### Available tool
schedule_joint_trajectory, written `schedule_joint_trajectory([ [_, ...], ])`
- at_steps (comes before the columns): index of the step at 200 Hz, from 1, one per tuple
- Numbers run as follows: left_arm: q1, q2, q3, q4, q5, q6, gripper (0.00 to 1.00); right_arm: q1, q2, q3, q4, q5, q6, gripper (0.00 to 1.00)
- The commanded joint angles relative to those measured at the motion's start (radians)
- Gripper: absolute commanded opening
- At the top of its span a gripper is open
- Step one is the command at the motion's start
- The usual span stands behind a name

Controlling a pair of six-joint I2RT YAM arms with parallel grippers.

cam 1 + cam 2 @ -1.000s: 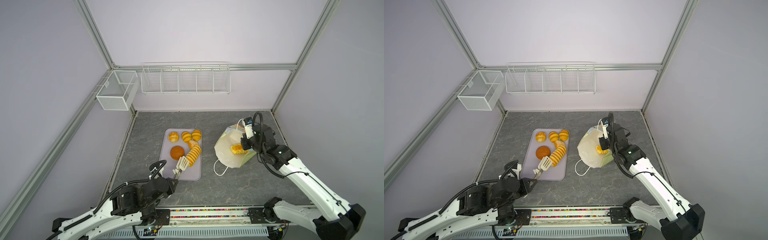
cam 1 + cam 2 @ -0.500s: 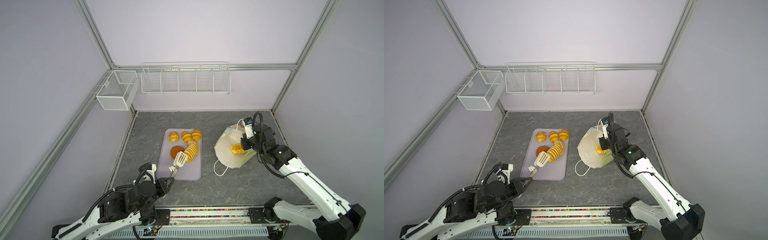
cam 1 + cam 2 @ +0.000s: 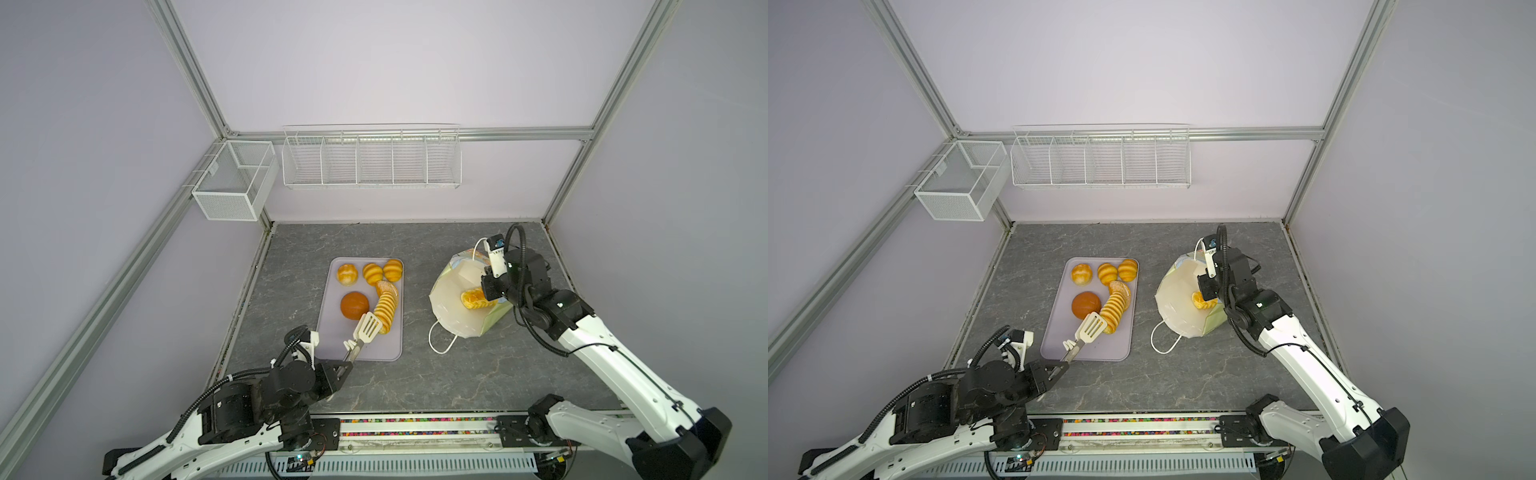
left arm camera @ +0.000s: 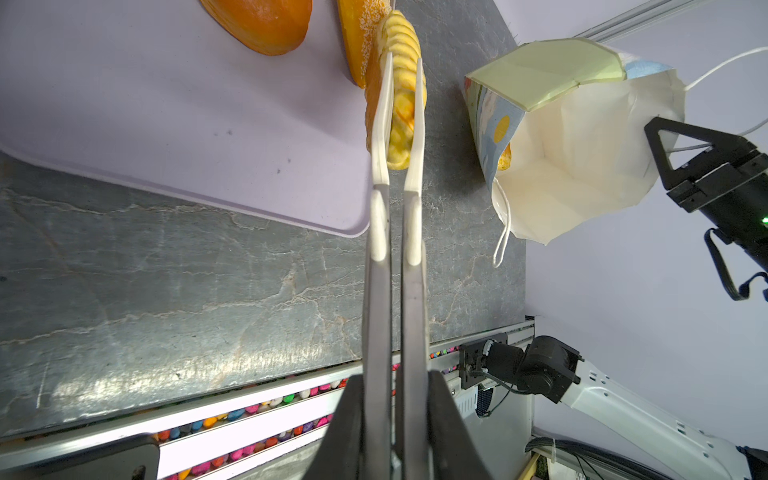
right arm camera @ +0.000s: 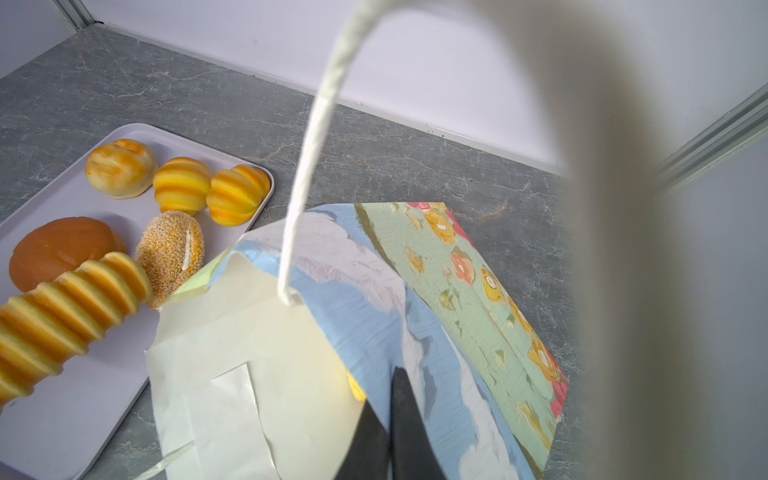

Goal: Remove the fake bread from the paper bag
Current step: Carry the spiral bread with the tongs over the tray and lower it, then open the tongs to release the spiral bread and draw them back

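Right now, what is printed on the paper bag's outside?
The paper bag shows blue sky, white clouds and flowers on green; clearest in the right wrist view.

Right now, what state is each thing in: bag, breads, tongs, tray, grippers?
paper bag: tilted, mouth open, one wall pinched.
loaf in the bag: inside, not yet out.
long ridged loaf: clamped in the tongs, over the tray.
tongs: closed on that loaf.
brown round bun, speckled oval, three golden buns: lying loose on the tray.
tray: loaded.
left gripper: shut on tongs.
right gripper: shut on paper bag.
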Motion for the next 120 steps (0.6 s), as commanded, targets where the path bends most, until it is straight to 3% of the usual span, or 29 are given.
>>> schedule_joint_trajectory([
  [1,0.004,-0.042,0.044,-0.014,-0.028,-0.005,0.0,-0.004,-0.016,-0.011,0.022,-0.01,0.003,0.07],
  [58,0.004,-0.073,0.053,-0.042,-0.024,-0.012,0.0,-0.005,-0.012,-0.01,0.023,-0.013,0.005,0.07],
  [120,0.004,-0.104,-0.042,-0.11,0.007,-0.128,0.0,-0.004,-0.013,-0.01,0.02,-0.013,0.006,0.06],
])
